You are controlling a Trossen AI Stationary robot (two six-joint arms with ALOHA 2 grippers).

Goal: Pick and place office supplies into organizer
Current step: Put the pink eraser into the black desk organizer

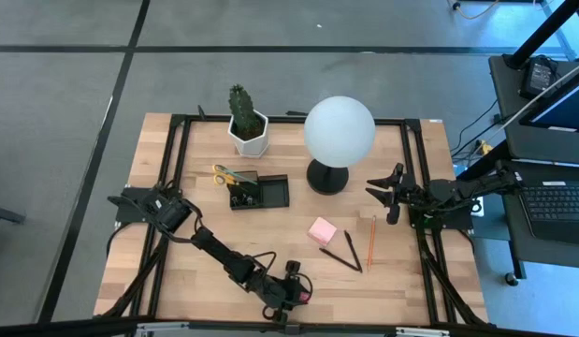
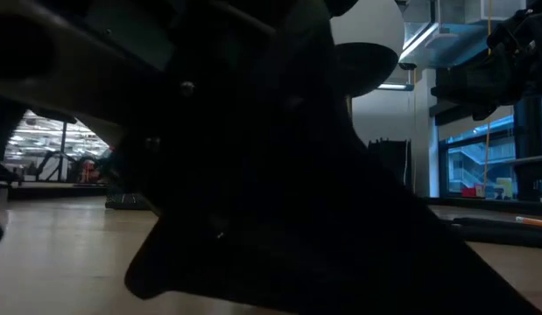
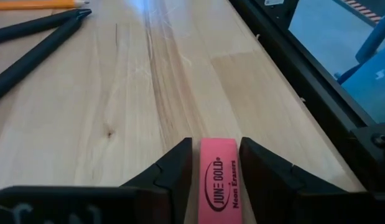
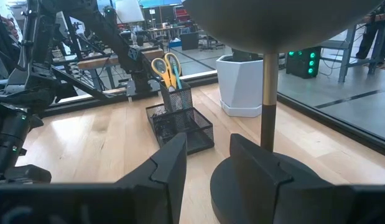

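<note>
Left gripper (image 3: 218,177): bottom centre of the high view, fingers narrowed to either side of the pink eraser (image 3: 218,180), just beside or touching it.
Pink eraser: flat on the table (image 1: 177,271) between those fingers.
Black pens (image 1: 345,255): right of the left gripper, lower centre.
Orange pencil (image 1: 371,242): just right of the pens.
Pink sticky-note pad (image 1: 322,230): centre.
Organizer (image 1: 259,193): upper centre-left, scissors (image 1: 232,175) standing in it.
Right gripper (image 1: 386,196): right of centre, fingers parted, holding nothing, by the lamp (image 1: 338,140).

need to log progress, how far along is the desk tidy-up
Done: scissors stand in the organizer. In hand: left gripper straddles the pink eraser near the table's front edge. Left: sticky notes, two black pens, pencil. Right gripper waits by the lamp.
</note>
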